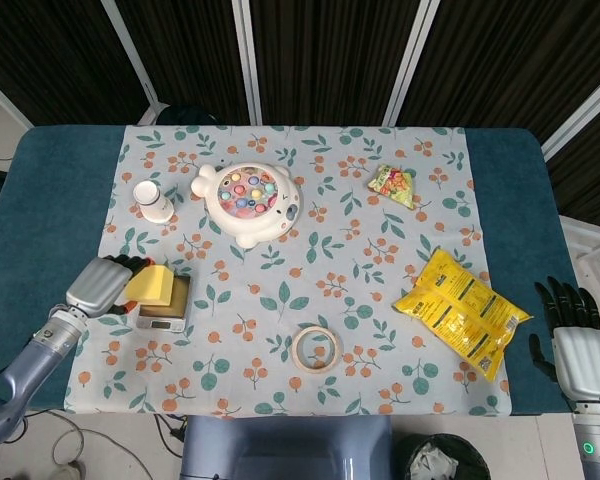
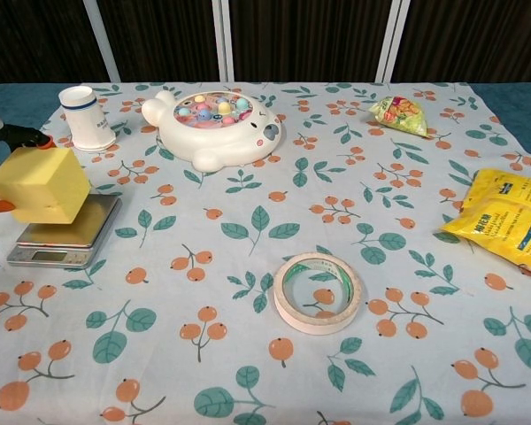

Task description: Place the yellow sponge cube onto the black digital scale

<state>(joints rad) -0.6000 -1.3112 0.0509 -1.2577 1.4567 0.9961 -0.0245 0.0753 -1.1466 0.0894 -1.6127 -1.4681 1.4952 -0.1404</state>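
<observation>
Left hand point(image 1: 98, 285) grips plain yellow sponge cube point(image 2: 39, 184) over black digital scale point(image 2: 64, 235), prob. not touching.

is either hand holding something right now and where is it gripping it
The left hand holds the yellow sponge cube by its opposite sides, fingertips on its far and near edges. The right hand holds nothing.

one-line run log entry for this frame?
phase: placing | left robot hand: holds yellow sponge cube over scale left edge | right robot hand: idle, open | release: not yet
</observation>
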